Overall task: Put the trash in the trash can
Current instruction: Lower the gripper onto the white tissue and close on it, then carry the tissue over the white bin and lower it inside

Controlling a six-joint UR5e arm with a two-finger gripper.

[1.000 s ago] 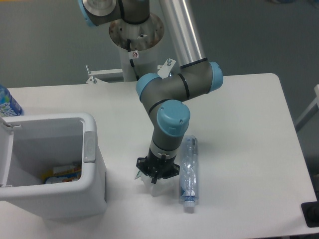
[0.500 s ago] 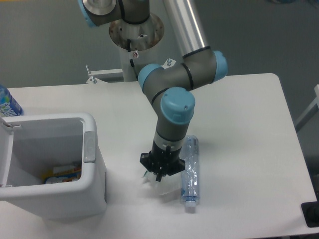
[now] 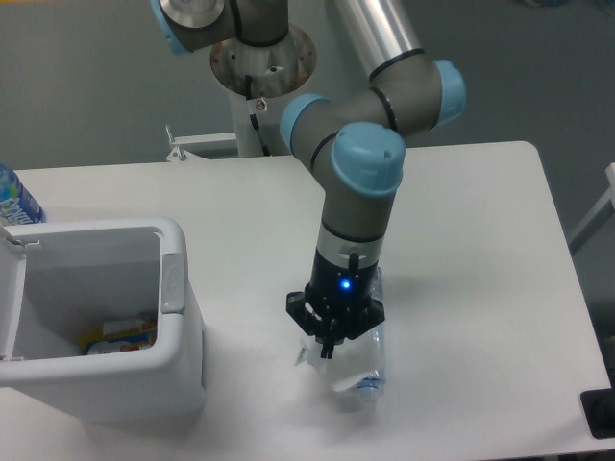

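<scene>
My gripper [image 3: 329,350] points down near the table's front middle, its fingers closed on the crumpled whitish wrapper [image 3: 341,372], which hangs under them. The slim clear bottle [image 3: 370,384] lies on the table just behind and to the right, mostly covered by the gripper and wrapper, with only its cap end and a bit of its body showing. The white trash can [image 3: 171,279] stands open at the left, well apart from the gripper.
Orange and yellow packaging [image 3: 120,334] lies at the bottom of the can. A blue-labelled bottle [image 3: 13,198] stands at the far left edge behind the can. A black object [image 3: 600,413] sits at the table's front right corner. The robot base [image 3: 261,67] is at the back.
The gripper has shifted right and toward the front, and the arm has risen. The wrapper has moved along with it and now overlaps the bottle.
</scene>
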